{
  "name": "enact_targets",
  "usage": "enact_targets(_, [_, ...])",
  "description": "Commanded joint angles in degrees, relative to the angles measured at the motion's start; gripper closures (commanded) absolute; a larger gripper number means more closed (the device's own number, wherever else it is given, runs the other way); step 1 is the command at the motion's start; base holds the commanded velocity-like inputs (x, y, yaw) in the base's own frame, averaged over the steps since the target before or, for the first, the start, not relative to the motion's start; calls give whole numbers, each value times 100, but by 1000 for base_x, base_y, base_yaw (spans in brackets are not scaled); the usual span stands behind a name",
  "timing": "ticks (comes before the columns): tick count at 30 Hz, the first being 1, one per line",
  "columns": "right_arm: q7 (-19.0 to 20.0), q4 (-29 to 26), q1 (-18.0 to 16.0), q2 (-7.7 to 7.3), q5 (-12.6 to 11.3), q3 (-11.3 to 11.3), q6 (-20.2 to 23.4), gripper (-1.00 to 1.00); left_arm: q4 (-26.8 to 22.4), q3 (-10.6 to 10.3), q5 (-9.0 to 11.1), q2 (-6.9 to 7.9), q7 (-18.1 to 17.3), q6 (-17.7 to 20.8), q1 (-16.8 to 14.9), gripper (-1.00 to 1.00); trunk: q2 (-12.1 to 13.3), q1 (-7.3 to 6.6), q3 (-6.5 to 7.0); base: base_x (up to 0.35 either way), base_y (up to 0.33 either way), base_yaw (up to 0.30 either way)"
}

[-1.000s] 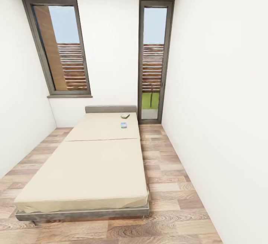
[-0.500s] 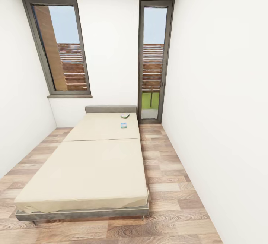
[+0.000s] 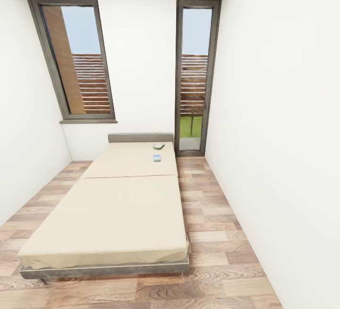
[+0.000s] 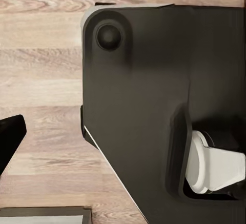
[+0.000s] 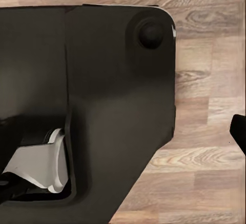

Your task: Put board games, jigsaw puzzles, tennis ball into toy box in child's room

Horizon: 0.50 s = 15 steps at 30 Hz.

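Bed [image 3: 118, 205] is lying ahead, foot end nearest, headboard against the far wall. Two board games are resting flat near its far right corner: the blue one [image 3: 157, 158] and, just beyond it, the white-and-green one [image 3: 158, 146], apart from each other, well beyond arm's reach. Wrist cameras are looking down on the robot's dark base [image 4: 154, 106] and wood floor [image 4: 41, 70], arms probably tucked for driving. Grip state: cannot tell for either. Toy box and table: not sighted.

Bright, even daylight with soft render blur

Light enters through the window [image 3: 75, 59] and glass door [image 3: 193, 73]; white walls wash out, the bed [image 3: 113, 214] casts a faint shadow, and verticals lean outward at the edges.
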Motion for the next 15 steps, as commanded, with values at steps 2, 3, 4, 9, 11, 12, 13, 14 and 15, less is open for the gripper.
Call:
enact_targets(2, [41, -6, 4, 67, -24, -1, 39, -100, 9, -7, 11, -10, -1, 21, -1, -100, -4, 2, -2, 0, 0, 0])
enact_targets(3, [74, -5, 6, 100, -35, -5, 71, -100, 41, -13, 6, -15, -1, 53, -1, -100, -4, 2, -2, 0, 0, 0])
enact_targets(4, [88, -4, 6, 132, -39, -7, 103, -100, 52, -15, 5, -16, -1, 85, -3, -100, -4, 2, -2, 0, 0, 0])
enact_targets(9, [125, -3, 3, 224, -51, -10, 179, -100, 86, -22, 1, -20, -3, 155, -3, -100, -4, 2, -2, 0, 0, 0])
enact_targets(11, [131, -3, 4, 232, -53, -11, 186, -100, 91, -23, 0, -20, -3, 165, -2, -100, -4, 2, -2, 0, 0, 0])
enact_targets(12, [134, -2, 4, 235, -53, -12, 186, -100, 92, -23, 0, -20, -4, 169, -2, -100, -4, 2, -2, 0, 0, 0])
enact_targets(13, [135, -2, 5, 236, -54, -12, 186, -100, 92, -23, 0, -20, -3, 171, -4, -100, -4, 2, -2, 0, 0, 0])
enact_targets(14, [136, -2, 4, 235, -54, -12, 184, -100, 92, -24, -2, -21, -5, 173, -3, -100, -4, 2, -2, 0, 0, 0])
enact_targets(15, [136, -2, 4, 234, -54, -12, 182, -100, 93, -24, -4, -21, -6, 173, -3, -100, -4, 2, -2, 0, 0, 0])
